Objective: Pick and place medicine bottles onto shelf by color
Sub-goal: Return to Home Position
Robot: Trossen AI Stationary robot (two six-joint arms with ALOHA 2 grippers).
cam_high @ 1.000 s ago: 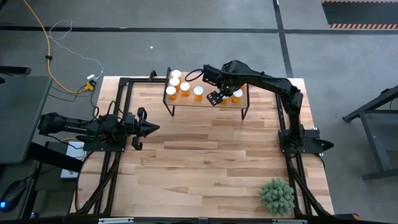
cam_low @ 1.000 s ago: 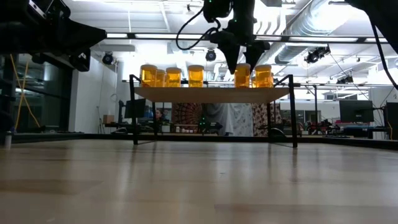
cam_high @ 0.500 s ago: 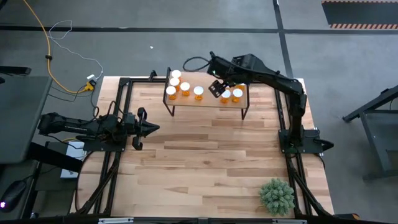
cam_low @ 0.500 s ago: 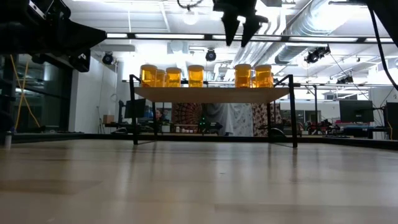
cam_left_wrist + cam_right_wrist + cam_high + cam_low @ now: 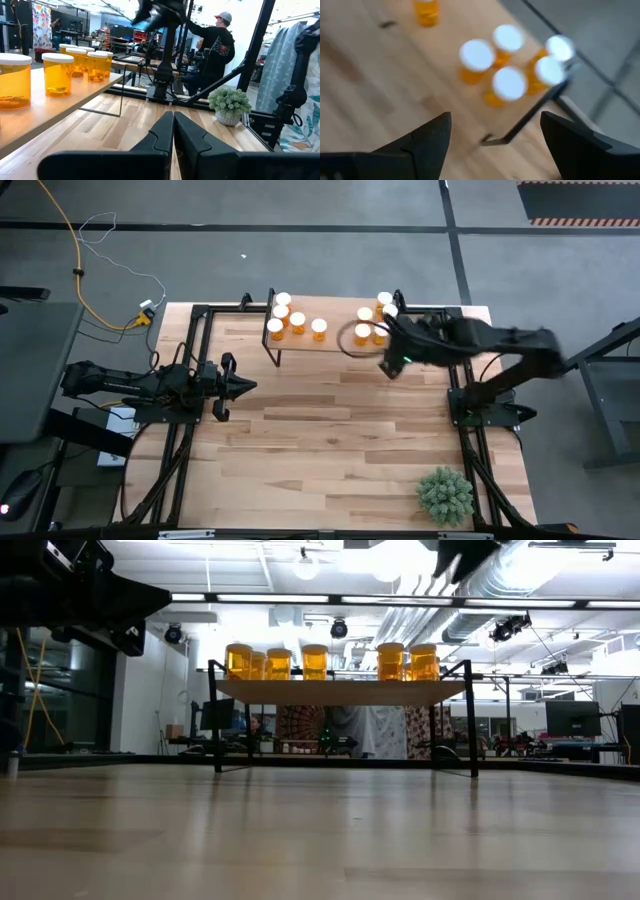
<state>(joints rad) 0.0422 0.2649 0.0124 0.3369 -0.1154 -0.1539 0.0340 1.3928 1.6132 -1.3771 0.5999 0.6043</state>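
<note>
The shelf (image 5: 332, 343) stands at the table's far middle on thin black legs. Orange medicine bottles with white caps stand on it in two groups, a left group (image 5: 297, 322) and a right group (image 5: 365, 315), also seen in the low view (image 5: 315, 662) and as blurred bottles in the right wrist view (image 5: 510, 82). My right gripper (image 5: 390, 365) hovers high above the shelf's near right corner, tipped downward and open, with nothing between its fingers (image 5: 495, 137). My left gripper (image 5: 240, 387) waits level at the table's left, shut and empty (image 5: 173, 131).
A green spiky plant (image 5: 445, 495) sits at the table's near right corner. Black frame rails (image 5: 190, 370) run along both sides of the table. A person (image 5: 220, 42) stands beyond the table's right side. The wooden tabletop (image 5: 330, 440) spreads in front of the shelf.
My right gripper has lifted away from the right group of bottles on the shelf, swung toward the table's right and near side and turned, staying open. The bottles have kept their places.
</note>
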